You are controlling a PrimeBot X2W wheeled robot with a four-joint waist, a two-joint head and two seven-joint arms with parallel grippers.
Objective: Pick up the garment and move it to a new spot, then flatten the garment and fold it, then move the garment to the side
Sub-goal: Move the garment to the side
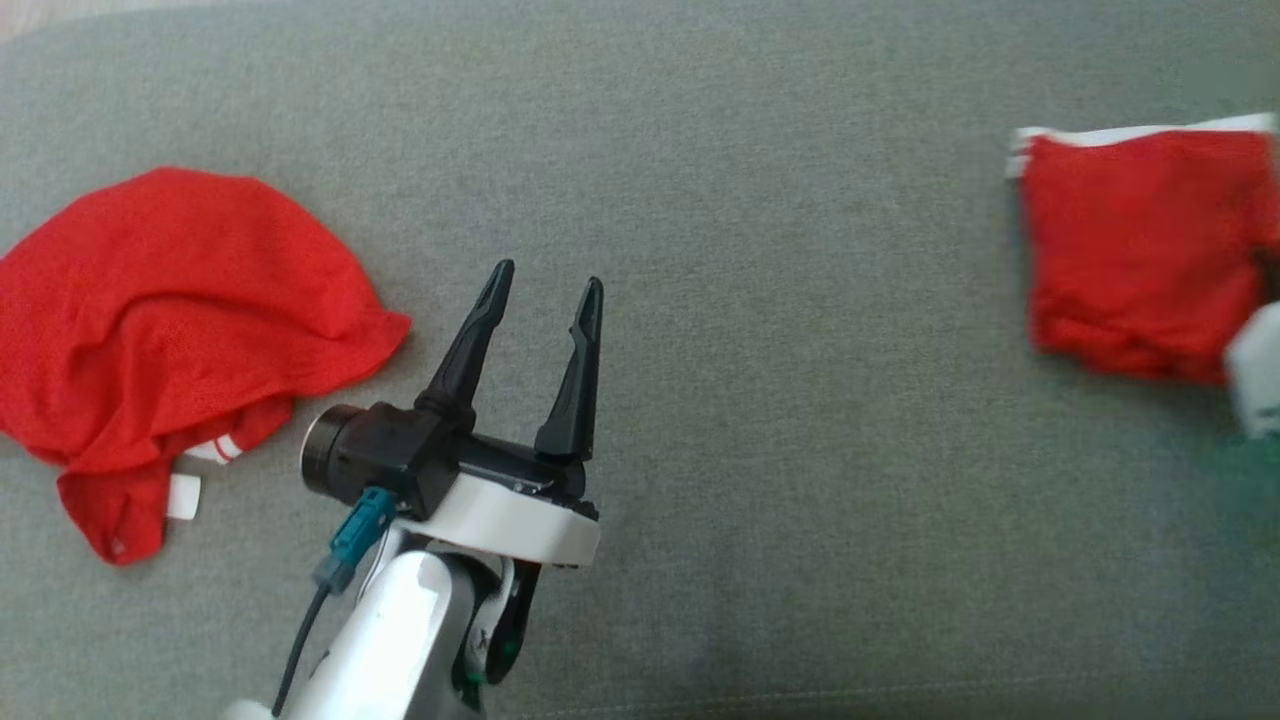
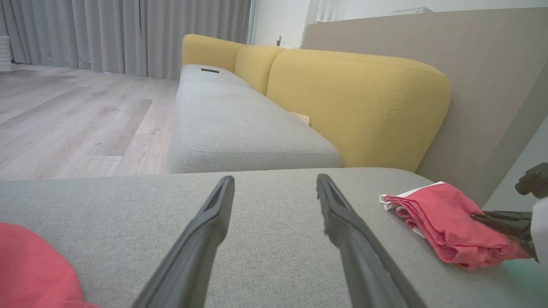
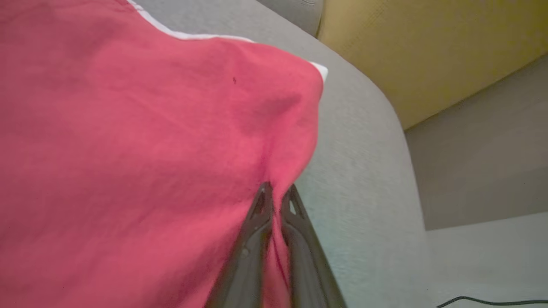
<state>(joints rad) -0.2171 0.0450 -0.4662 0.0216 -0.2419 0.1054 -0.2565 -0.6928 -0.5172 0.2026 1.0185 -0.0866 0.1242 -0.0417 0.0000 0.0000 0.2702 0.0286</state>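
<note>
Two red garments lie well apart on the grey sofa seat [image 1: 800, 450]. We see the folded red garment [image 1: 1140, 250] at the far right of the head view, lying on the seat, with white trim along its far edge and stacked layers showing at its near edge. The right tool [image 3: 278, 187] has its two fingers pressed almost together on a pinch of this garment's cloth, near the garment's edge, and the cloth puckers toward the pinch. In the head view a pale blurred part of the right arm overlaps the garment's lower right corner. The crumpled red garment [image 1: 170, 330] sits at the left, bunched up, with a white tag and striped trim poking out at its lower edge. The left tool [image 1: 549, 277] is between the two garments, nearer the crumpled one. Its fingers are spread wide with nothing between them, and it touches neither garment. In the left wrist view a yellow backrest [image 2: 355, 102] rises beyond the seat.
</note>
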